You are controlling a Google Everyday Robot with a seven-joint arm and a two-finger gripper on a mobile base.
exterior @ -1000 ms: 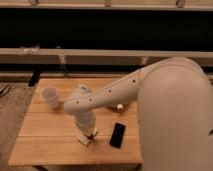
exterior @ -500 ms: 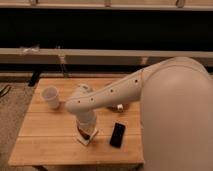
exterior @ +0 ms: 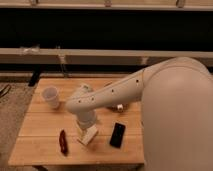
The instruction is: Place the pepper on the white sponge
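Observation:
The pepper [exterior: 63,141], small and dark red, lies lengthwise on the wooden table [exterior: 45,120] near its front left. Just to its right is the white sponge [exterior: 88,136], an off-white block; the two are apart. My gripper [exterior: 86,126] points straight down right over the sponge, at the end of the white arm that reaches in from the right. The wrist hides where the gripper meets the sponge. Nothing red shows at the gripper.
A white cup [exterior: 50,96] stands at the table's back left. A black flat slab [exterior: 118,135] lies right of the sponge. My bulky white arm covers the table's right side. A dark shelf and rail run behind the table.
The pepper now shows on the table left of the sponge, where it did not show before. The gripper stays over the sponge, barely shifted.

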